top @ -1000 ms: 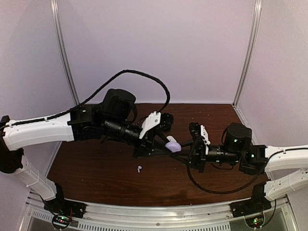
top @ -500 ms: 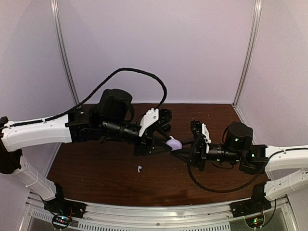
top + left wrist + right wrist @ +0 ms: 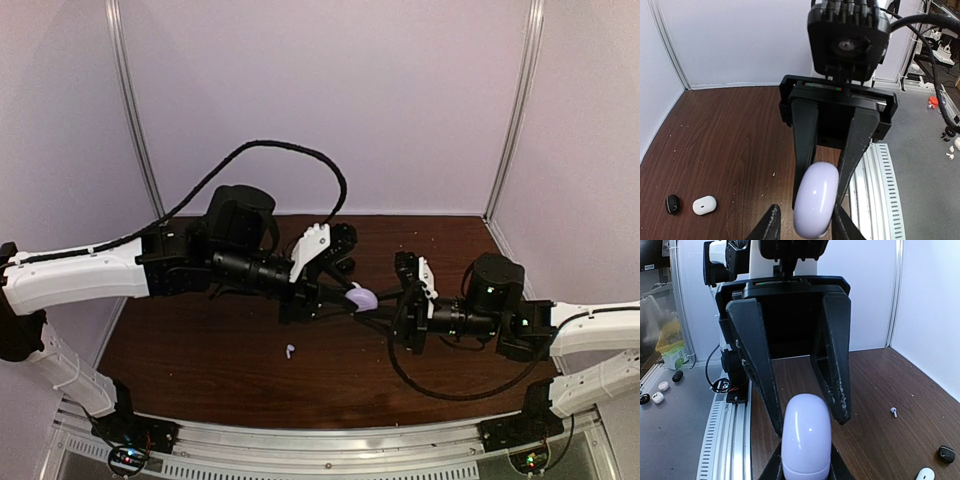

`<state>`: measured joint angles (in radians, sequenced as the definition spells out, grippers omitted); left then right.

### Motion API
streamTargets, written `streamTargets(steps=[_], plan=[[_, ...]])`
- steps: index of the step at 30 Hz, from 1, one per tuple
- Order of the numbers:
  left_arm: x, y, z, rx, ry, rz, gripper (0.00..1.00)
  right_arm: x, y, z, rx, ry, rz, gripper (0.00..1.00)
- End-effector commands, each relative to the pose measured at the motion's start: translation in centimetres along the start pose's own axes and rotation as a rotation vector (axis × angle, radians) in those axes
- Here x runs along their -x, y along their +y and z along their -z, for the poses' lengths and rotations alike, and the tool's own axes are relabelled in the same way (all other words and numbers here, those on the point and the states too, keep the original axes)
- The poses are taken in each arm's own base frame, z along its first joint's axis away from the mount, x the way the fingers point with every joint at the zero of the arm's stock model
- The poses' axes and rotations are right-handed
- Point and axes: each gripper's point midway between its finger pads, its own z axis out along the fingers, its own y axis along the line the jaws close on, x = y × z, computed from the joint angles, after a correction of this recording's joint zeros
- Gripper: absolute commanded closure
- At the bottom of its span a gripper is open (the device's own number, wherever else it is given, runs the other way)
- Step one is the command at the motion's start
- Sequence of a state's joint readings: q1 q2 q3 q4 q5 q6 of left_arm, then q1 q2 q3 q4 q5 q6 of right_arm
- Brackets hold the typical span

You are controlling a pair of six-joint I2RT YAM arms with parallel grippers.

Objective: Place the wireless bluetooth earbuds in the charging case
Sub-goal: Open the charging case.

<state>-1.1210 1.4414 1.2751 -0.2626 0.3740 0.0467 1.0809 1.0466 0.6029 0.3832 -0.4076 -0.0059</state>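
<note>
Seemingly no bud had gone in yet. The stemmed white bud (image 3: 289, 351) lay loose on the surface (image 3: 200, 340), toward the near edge and well apart from the case (image 3: 358, 297). That lavender case hung in the air over the middle of the surface, between the two arms. Its lid looked open from above, but whatever it held was hidden.

The right jaws looked pressed against its sides, pinching it. The left jaws flanked it from the opposite end, but the left wrist view showed a sliver of gap on one side, so it could not be told whether they gripped it or merely bracketed it.

As a judgement, nearly everything was left to do: fetch the bud and seat it.

Farther off, a black pebble (image 3: 672, 204) and a white pebble (image 3: 704, 205) sat side by side near the wall, close but apart. They were too small to tell bud from case.
</note>
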Motion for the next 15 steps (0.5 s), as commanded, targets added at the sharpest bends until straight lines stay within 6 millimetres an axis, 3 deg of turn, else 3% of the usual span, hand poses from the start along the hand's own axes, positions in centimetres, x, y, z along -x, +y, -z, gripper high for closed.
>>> streamTargets(steps=[1, 15], plan=[[3.67, 2.65, 1.72, 0.115, -0.122, 0.0, 0.65, -1.36, 1.27, -0.16, 0.068, 0.051, 0.016, 1.0], [3.48, 2.99, 2.03, 0.125, -0.122, 0.009, 0.55, -1.79, 1.1, -0.27, 0.06, 0.064, 0.02, 1.0]])
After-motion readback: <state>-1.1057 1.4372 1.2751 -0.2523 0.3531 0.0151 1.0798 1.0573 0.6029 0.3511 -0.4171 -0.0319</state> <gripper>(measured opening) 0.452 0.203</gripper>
